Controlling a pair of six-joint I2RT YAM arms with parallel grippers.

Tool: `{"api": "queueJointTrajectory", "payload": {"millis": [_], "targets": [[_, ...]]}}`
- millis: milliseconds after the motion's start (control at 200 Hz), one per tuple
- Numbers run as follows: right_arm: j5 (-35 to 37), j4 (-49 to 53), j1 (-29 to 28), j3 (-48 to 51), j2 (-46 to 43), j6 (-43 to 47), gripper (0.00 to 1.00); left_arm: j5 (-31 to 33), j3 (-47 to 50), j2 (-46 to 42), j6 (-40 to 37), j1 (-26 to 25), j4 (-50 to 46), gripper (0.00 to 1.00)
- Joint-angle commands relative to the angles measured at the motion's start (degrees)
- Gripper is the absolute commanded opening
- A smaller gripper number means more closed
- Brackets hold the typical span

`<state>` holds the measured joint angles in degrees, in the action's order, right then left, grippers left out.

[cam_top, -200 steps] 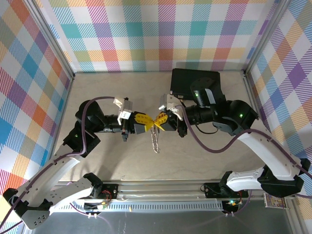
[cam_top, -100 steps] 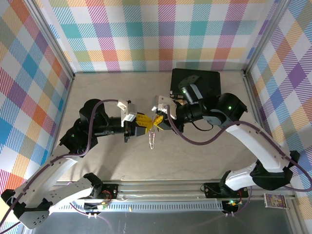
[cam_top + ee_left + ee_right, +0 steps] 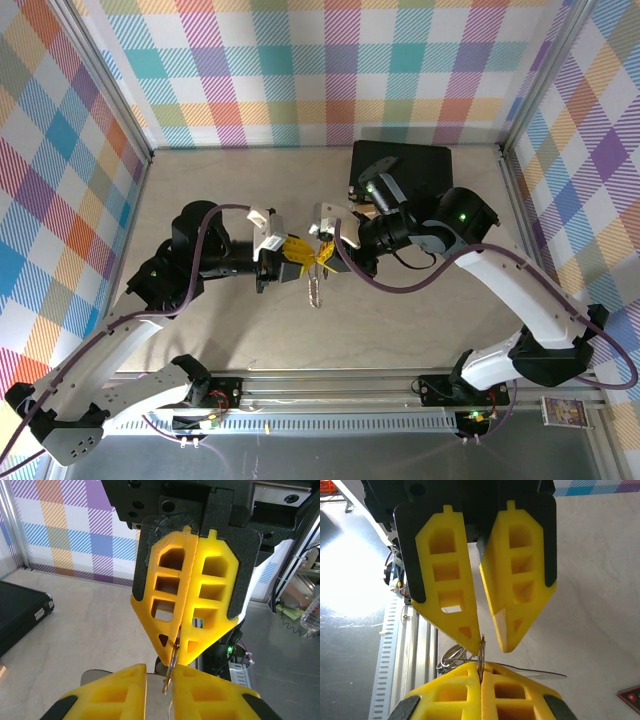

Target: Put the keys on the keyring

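Note:
My two grippers meet tip to tip above the middle of the table. The right gripper [image 3: 323, 252] [image 3: 481, 674] is shut on the thin silver keyring [image 3: 481, 652], seen edge-on between its yellow fingers. The ring's chain [image 3: 314, 287] hangs below toward the table. My left gripper [image 3: 302, 258] [image 3: 161, 690] faces it with its jaws slightly apart. The keyring [image 3: 171, 669] stands in that gap, against one left fingertip [image 3: 474, 639]. I cannot pick out the keys among the hanging metal.
A large black case [image 3: 402, 168] [image 3: 20, 612] lies at the back right of the tan table [image 3: 220, 330]. A red-and-black tag [image 3: 631, 698] lies on the table. Plaid walls close in the back and both sides. A metal rail [image 3: 330, 385] runs along the near edge.
The left gripper's jaws have gone from shut to slightly apart. The right arm's forearm has swung left, and the meeting point and hanging chain shifted a little. The right gripper stays shut.

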<state>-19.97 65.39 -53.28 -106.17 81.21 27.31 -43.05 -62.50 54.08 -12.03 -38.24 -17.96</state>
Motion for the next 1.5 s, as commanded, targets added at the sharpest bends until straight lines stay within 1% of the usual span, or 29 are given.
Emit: {"api": "queueJointTrajectory", "payload": {"millis": [0,60,160,260,345,400,455,510,560,720,805,920,980,1055,1150,1225,1300,1335,1390,1495], "targets": [[-2.9,-0.2,-0.4,-1.0,-0.1,0.5,0.00,-1.3,-0.2,0.6,0.3,-0.5,3.8,0.19],[-3.1,0.1,-0.4,-0.9,0.0,0.6,0.00,-1.5,-0.3,0.8,0.3,-0.5,4.0,0.10],[-3.2,0.4,-0.4,-1.1,0.1,0.7,0.00,-1.3,-0.2,0.7,0.3,-0.5,4.2,0.00],[-3.0,0.3,-0.4,-1.1,0.0,0.6,0.00,-1.5,-0.2,0.4,0.5,-0.5,4.7,0.00],[-2.1,-0.3,-0.4,-0.9,-0.3,-0.2,0.00,-1.8,0.5,-0.3,2.0,-0.5,7.1,0.00],[-1.8,-1.3,-0.4,0.0,-1.0,-0.9,0.07,-2.3,1.6,-0.8,4.3,-0.5,10.5,0.00],[-1.7,-3.2,-0.4,1.3,-2.1,-1.8,0.13,-3.2,3.4,-1.2,8.0,-0.5,16.0,0.00],[-1.4,-5.3,-0.4,3.0,-3.3,-2.8,0.16,-4.3,5.0,-1.2,11.5,-0.5,20.9,0.00],[-1.2,-7.0,-0.3,4.1,-4.3,-3.6,0.18,-4.8,6.1,-1.2,13.5,-0.5,24.2,0.00],[-0.7,-10.6,-0.3,6.0,-6.3,-5.0,0.17,-6.0,7.4,-1.4,16.9,-0.5,29.0,0.00],[-0.4,-11.3,-0.3,6.3,-6.7,-5.1,0.13,-6.8,7.5,-1.6,17.6,-0.5,29.5,0.00],[0.1,-12.5,-0.4,6.8,-7.3,-5.3,0.10,-7.4,8.1,-2.5,18.8,-0.5,30.7,0.00],[0.3,-13.2,-0.4,7.1,-7.8,-5.5,0.06,-7.6,8.2,-3.0,19.2,-0.5,31.0,0.00],[0.7,-14.1,-0.3,7.5,-8.2,-5.5,0.00,-7.5,8.6,-3.5,19.2,-0.5,31.0,0.00],[1.5,-14.9,-0.3,8.1,-8.8,-4.8,0.00,-6.5,9.4,-4.1,18.5,-0.5,29.7,0.00],[1.7,-14.1,-0.3,7.8,-8.4,-3.9,0.00,-4.1,9.0,-4.7,14.7,-0.5,24.2,0.00],[2.0,-11.3,-0.3,5.9,-6.8,-2.3,0.00,-1.0,7.7,-4.8,9.8,-0.5,16.8,0.14],[2.0,-9.9,-0.3,4.6,-5.6,-1.4,0.00,-0.1,7.0,-4.7,7.9,-0.5,13.8,0.17],[2.2,-6.8,-0.4,2.4,-3.5,-0.3,0.00,1.4,5.6,-4.5,5.5,-0.5,10.0,0.20],[3.3,-1.6,-1.4,-1.1,-0.1,1.8,0.00,2.6,3.2,-3.6,2.0,-0.8,4.7,0.20]]}}
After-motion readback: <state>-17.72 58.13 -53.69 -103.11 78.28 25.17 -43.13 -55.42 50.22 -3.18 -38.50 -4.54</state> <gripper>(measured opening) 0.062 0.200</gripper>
